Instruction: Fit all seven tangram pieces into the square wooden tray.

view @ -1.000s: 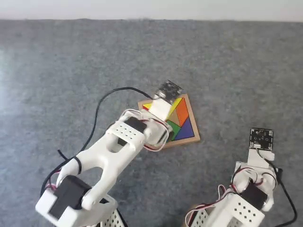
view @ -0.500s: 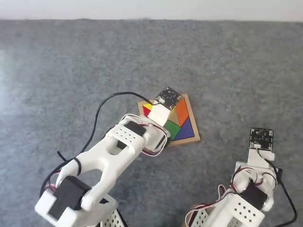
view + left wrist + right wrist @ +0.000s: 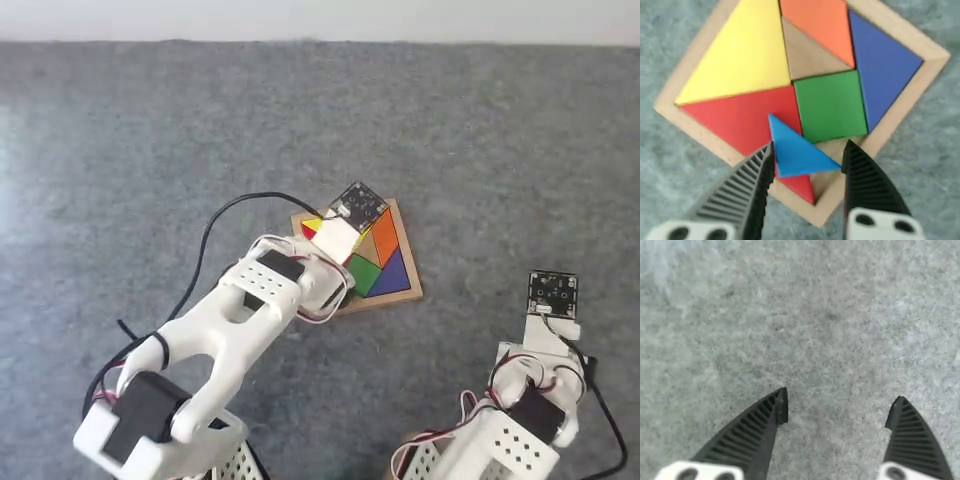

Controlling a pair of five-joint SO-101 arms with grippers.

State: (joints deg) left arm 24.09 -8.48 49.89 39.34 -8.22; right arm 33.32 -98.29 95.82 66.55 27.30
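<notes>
**tangram_tom:** High view first. What's changed in the last second?

**servo_sam:** Not much. The left arm (image 3: 250,310) has pulled its wrist back a touch over the tray (image 3: 385,300), and over the last half second it barely moves. The right arm (image 3: 530,410) hasn't budged. My guess is the big travel's done and this is the fiddly seating bit on the last piece.

**tangram_tom:** And the left wrist view?

**servo_sam:** The left claw (image 3: 809,145) is closed down to the width of the light blue triangle (image 3: 795,155), with a finger touching it on each side, so it looks like it has hold of it. The piece sits right between the fingers over the near corner of the tray. It's skewed though, with one corner overlapping the red triangle (image 3: 740,120), and bare wood (image 3: 827,177) showing beside it, below the green square (image 3: 830,105). The other six pieces look seated flat. I reckon it needs a twist and a nudge toward that gap before it drops in.

**tangram_tom:** Right wrist view?

**servo_sam:** The right claw (image 3: 840,410) is spread wide, holding nothing, just hanging over grey table (image 3: 815,315), well apart from the tray.
</notes>
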